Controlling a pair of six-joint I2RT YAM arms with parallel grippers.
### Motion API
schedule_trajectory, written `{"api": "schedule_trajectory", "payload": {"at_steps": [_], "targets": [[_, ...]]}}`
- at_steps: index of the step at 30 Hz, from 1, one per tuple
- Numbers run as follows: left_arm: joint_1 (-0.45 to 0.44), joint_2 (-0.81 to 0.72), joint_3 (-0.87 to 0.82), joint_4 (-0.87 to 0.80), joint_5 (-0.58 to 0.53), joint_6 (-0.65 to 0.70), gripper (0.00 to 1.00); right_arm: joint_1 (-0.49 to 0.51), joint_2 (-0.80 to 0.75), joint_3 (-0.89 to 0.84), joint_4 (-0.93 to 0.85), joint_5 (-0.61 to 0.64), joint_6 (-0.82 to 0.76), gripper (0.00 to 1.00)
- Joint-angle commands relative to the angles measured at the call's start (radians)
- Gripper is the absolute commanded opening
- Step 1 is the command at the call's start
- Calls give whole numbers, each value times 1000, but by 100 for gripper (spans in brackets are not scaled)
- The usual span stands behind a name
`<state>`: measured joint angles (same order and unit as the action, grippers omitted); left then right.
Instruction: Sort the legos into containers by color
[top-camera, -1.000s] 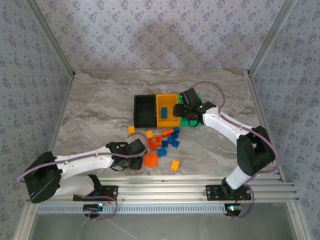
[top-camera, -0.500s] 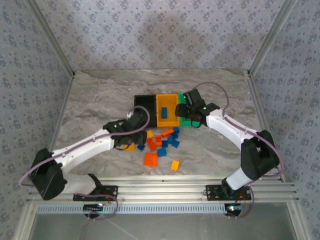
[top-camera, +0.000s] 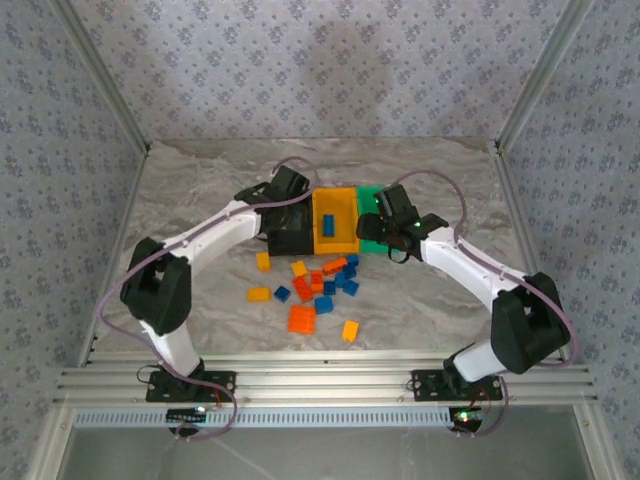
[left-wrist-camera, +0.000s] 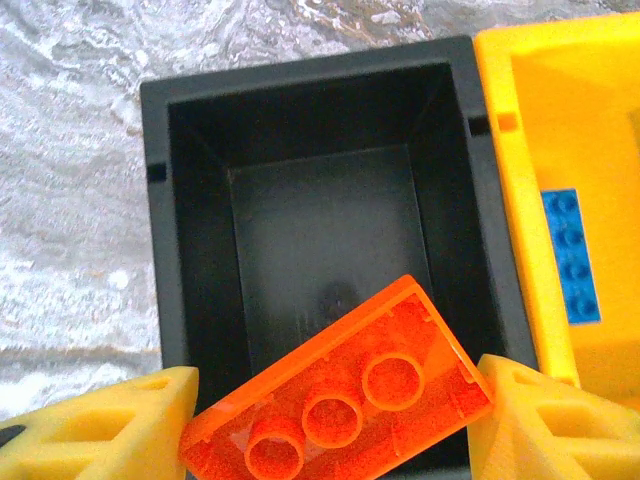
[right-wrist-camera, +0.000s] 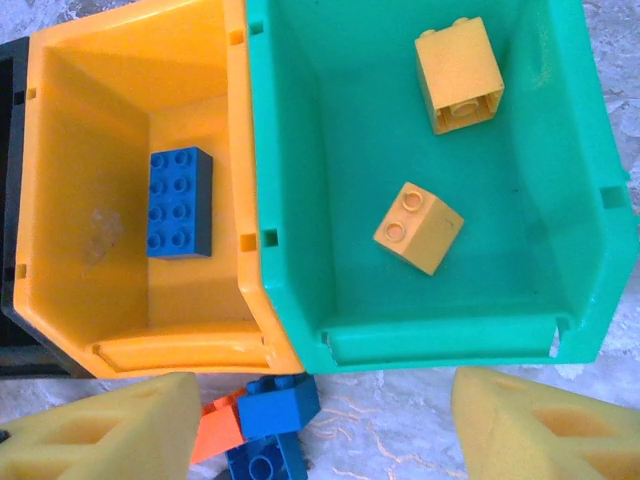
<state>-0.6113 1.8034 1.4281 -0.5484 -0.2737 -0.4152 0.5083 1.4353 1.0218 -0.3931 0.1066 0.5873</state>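
My left gripper (left-wrist-camera: 335, 410) is shut on an orange-red lego (left-wrist-camera: 340, 400), held tilted above the near part of the empty black container (left-wrist-camera: 160, 250). My right gripper (right-wrist-camera: 325, 425) hangs open over the near rim of the green container (right-wrist-camera: 330, 150), which holds two yellow legos (right-wrist-camera: 460, 75) (right-wrist-camera: 418, 227). The yellow-orange container (right-wrist-camera: 90, 150) between them holds one blue lego (right-wrist-camera: 180, 202). From above, both grippers (top-camera: 290, 190) (top-camera: 385, 218) are at the row of containers, and the loose legos (top-camera: 325, 280) lie in a pile on the table in front.
A large orange brick (top-camera: 301, 319) and yellow bricks (top-camera: 351, 330) (top-camera: 259, 294) (top-camera: 263, 260) lie around the pile. Blue (right-wrist-camera: 280, 405) and orange (right-wrist-camera: 215, 430) bricks rest against the containers' near side, by my right gripper's left finger. Metal posts frame the marble table (top-camera: 180, 200).
My left arm swung from beside the pile at the front left up to the black container, carrying the orange-red brick. My right gripper shifted slightly right over the green container.
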Motion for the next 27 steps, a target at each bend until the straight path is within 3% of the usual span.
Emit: {"api": "schedule_trajectory", "payload": {"at_steps": [1,6,13,21,27], "targets": [[13,43,61,-11,20,32,63,4,-61,-36,-37,-32,3,70],[10,38,101,-15,60,10,82,30,-99,-83,-70,-123,-15,71],[-38,-153,43,6,89,-9,99,154,-120,-155,-145,-236,-50,72],[-153,-547,-313,70,27,-98,99,367,-89,-208,-238,-306,-86,72],[-169,-775,-553,31,1,-213,100,459,-11,-212,-269,-262,-93,73]]}}
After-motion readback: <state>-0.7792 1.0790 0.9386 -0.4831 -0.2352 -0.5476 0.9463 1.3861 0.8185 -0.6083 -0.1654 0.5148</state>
